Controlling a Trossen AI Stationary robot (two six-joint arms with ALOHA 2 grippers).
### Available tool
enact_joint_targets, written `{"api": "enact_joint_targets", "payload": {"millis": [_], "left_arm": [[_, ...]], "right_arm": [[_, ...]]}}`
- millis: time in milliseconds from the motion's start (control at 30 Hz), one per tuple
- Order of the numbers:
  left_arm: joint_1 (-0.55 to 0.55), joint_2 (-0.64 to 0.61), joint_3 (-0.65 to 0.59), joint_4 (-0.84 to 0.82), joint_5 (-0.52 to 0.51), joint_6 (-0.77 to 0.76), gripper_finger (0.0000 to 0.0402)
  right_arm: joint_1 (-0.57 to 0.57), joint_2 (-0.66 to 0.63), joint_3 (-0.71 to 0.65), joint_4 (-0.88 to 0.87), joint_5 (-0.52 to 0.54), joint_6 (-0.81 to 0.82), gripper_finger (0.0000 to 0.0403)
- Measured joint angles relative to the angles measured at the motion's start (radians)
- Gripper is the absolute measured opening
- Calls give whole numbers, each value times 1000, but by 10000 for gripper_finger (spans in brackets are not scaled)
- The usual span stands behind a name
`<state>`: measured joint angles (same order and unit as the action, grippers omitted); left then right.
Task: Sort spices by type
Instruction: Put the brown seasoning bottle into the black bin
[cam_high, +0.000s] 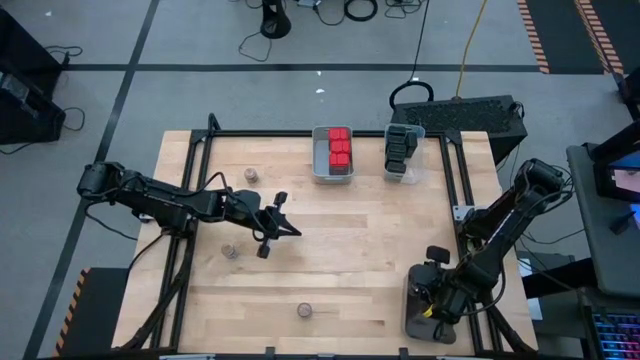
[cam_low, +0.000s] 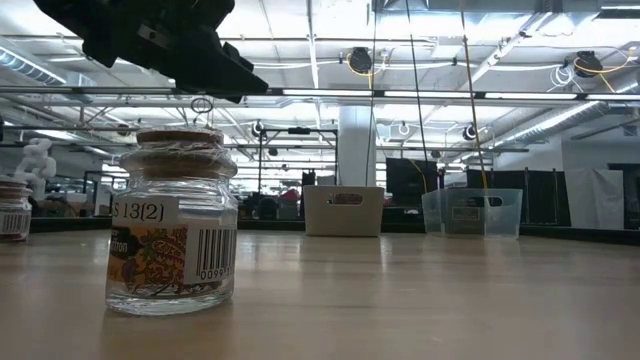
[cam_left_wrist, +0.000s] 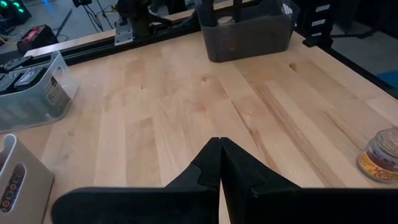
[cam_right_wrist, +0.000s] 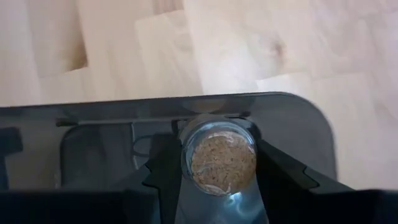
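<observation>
My work surface is a light wooden butcher-block table (cam_high: 350, 230). Directly on it: a grey bin of red-capped blocks (cam_high: 332, 153) at 12 o'clock, a clear bin of black containers (cam_high: 402, 152) at 1 o'clock, a dark grey tray (cam_high: 417, 318) at 5 o'clock, and cork-topped glass jars at 6 (cam_high: 304, 311), 9 (cam_high: 230, 249) and 10 o'clock (cam_high: 251, 174).

One round jar with a cork top (cam_right_wrist: 217, 163) stands upright between my right jaws, over the dark tray (cam_right_wrist: 298, 118) at the lower right of the high view. Three more cork-topped jars stand loose on the table (cam_high: 380, 230): one upper left (cam_high: 250, 174), one left of centre (cam_high: 229, 249), one at the bottom centre (cam_high: 304, 311). That last one (cam_low: 173, 222) is clear glass with a barcode label. The red-capped blocks (cam_high: 338, 148) fill only the right part of the grey bin (cam_high: 318, 155) at the top centre; the black containers (cam_high: 398, 148) sit in the clear bin (cam_high: 417, 160) just right of it.
</observation>
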<state>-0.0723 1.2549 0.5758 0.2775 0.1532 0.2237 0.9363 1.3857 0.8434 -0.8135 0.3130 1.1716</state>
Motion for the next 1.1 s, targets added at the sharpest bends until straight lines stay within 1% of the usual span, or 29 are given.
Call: {"api": "enact_joint_targets", "payload": {"millis": [133,300,500,633,1100], "left_arm": [[0,0,0,-5,0,0,9],[0,0,0,-5,0,0,9],[0,0,0,-3,-1,0,9],[0,0,0,-3,-1,0,9],[0,0,0,-3,-3,-1,9]], "right_arm": [[-4,0,-25,69,0,-72,157],[-19,1,-34,104,5,-103,157],[-26,1,-34,87,2,-118,157],[-26,1,-34,59,0,-97,158],[-26,1,-34,45,0,-84,190]]}}
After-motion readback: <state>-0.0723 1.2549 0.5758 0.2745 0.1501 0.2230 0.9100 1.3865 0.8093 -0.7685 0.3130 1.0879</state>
